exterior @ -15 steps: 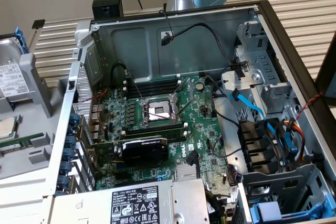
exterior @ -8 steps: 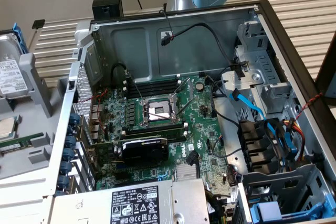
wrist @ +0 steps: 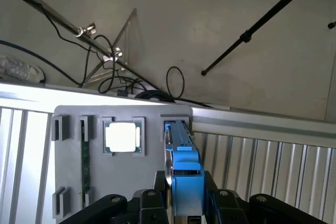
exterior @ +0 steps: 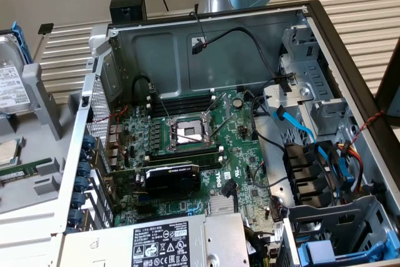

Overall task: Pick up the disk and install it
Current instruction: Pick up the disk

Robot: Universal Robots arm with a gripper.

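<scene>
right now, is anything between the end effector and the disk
Nothing visible stands between them. In the wrist view the end effector is closed on the disk, one jaw against each side of its blue rail. The disk stands on edge in a slot of the grey holder.

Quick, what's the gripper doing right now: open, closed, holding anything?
Gripper: closed on the disk, fingers against both sides of its blue frame; the disk stands upright in the grey holder.

Smooth blue plastic on the disk (wrist: 185, 171)
</scene>
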